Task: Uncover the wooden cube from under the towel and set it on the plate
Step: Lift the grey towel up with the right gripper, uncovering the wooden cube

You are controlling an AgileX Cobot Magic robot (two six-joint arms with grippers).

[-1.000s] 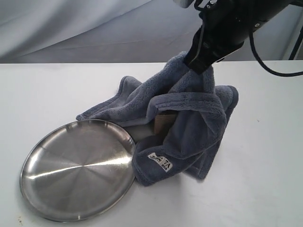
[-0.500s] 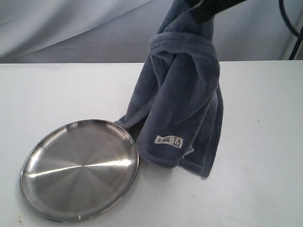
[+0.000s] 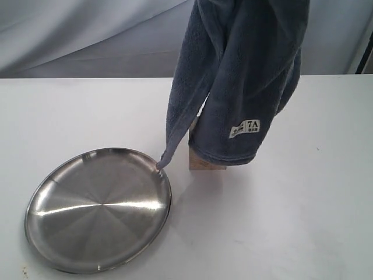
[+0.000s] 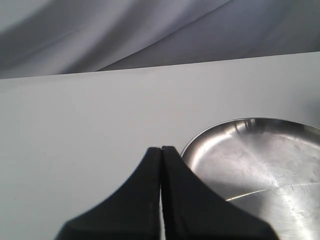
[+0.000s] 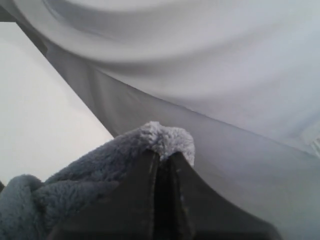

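Leftmost, the left pincer [image 4: 161, 150] has its two dark fingers pressed flat together with nothing between them. It hangs over the white table [image 3: 303, 221], beside the near rim of the plate [image 4: 260, 165]. In the exterior view, the plate [image 3: 98, 210] lies flat on the table at the lower left, shiny and bare.

A thin tail of the towel [image 3: 245, 76] hangs down to the plate's right rim. Whether its tip touches the steel cannot be told. Just right of the plate stands the wooden cube [image 3: 201, 162], resting on the table with its pale lower part showing. Its upper part is hidden behind the towel's lowest fold.

The towel hangs in a long blue-grey bundle from above the top edge of the exterior view, and its bulk is clear of the table. Its white tag [image 3: 245, 128] faces the camera near the hem.

The right pincer [image 5: 161, 155] is out of the exterior view, above the towel. Its wrist view shows narrow jaws clamped on a tuft of the towel [image 5: 100, 170], with fleece bulging past the tips. The cube sits well below this pincer, under the cloth it holds, and apart from both pincers.
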